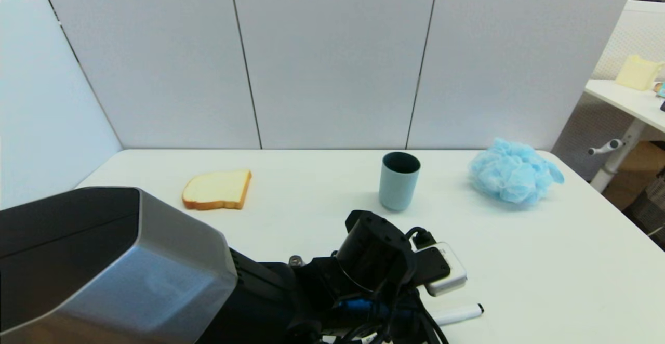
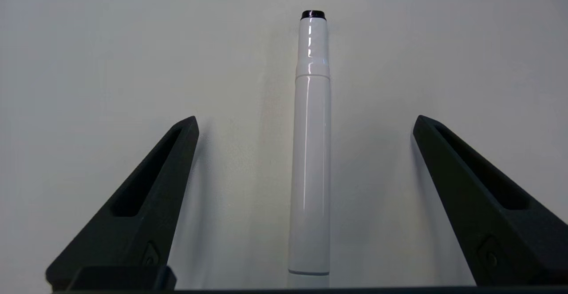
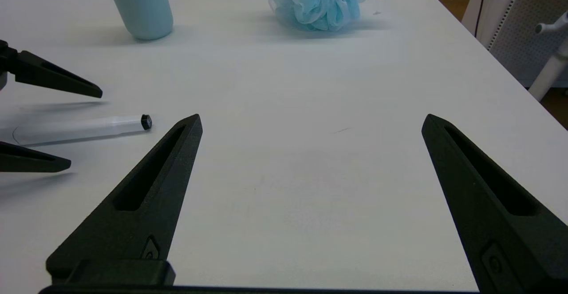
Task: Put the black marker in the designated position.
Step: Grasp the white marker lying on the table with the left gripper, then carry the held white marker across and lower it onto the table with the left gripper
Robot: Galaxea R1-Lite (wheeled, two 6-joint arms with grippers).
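Note:
The black marker (image 2: 310,152), a white barrel with a black end cap, lies flat on the table near its front edge. It also shows in the head view as the black marker (image 1: 457,314), half hidden under my left arm (image 1: 374,261). My left gripper (image 2: 305,120) is open and straddles the marker, one finger on each side, neither touching it. From the right wrist view, the left fingers (image 3: 53,78) flank the black marker (image 3: 84,127). My right gripper (image 3: 311,116) is open and empty over bare table to the marker's right. The designated position (image 1: 322,156) is the bare strip along the wall.
A pale blue cup (image 1: 398,180) stands mid-table behind the left wrist. A bread slice (image 1: 218,189) lies at the back left and a blue mesh puff (image 1: 511,170) at the back right. Grey wall panels close off the far edge.

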